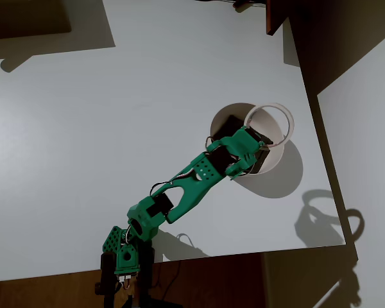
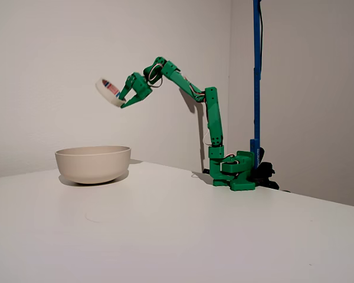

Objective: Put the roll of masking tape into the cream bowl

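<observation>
Overhead view: the green plastic robot arm point(image 1: 192, 183) reaches from the near edge of the white table point(image 1: 115, 128) up and to the right, over the bowl.
Fixed view: the same arm point(image 2: 212, 118) stands at the right and stretches left, high in the air.
Claw: the green two-finger claw point(image 2: 125, 97) is closed on the tape and pinches one side of the ring.
Claw from above: the claw point(image 1: 253, 144) sits over the bowl's middle.
Tape: the small off-white ring of masking tape point(image 2: 109, 92) hangs in the air, tilted, with a red mark inside its hole.
Tape from above: the ring point(image 1: 269, 124) shows over the far right part of the bowl's rim.
Tape and bowl: the tape is well above the bowl and does not touch it.
Bowl: the round smooth cream bowl point(image 2: 93, 164) sits upright on the table at the left in the fixed view.
Bowl from above: the bowl point(image 1: 269, 168) is on the right part of the table, partly hidden by the arm.
Pole: a thin blue upright pole point(image 2: 256, 71) stands just behind the arm's base.
</observation>
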Tool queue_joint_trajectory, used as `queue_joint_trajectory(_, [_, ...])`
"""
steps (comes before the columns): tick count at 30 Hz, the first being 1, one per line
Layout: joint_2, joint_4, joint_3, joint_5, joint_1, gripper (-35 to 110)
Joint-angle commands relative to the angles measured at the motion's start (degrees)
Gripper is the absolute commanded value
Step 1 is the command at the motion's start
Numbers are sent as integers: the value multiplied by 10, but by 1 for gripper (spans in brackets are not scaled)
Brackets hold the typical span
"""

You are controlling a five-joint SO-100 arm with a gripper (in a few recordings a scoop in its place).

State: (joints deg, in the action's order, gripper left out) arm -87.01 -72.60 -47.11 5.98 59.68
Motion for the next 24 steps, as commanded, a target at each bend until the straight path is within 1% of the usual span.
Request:
queue_joint_trajectory(1, [25,17,18,21,16,-8])
queue_joint_trajectory(18, [164,-40,18,79,-11,-8])
queue_joint_trajectory(22, [178,-40,18,77,-23,-8])
queue_joint_trajectory(23, [177,-38,18,69,-24,-7])
queue_joint_trajectory(24, [175,-37,18,64,-24,0])
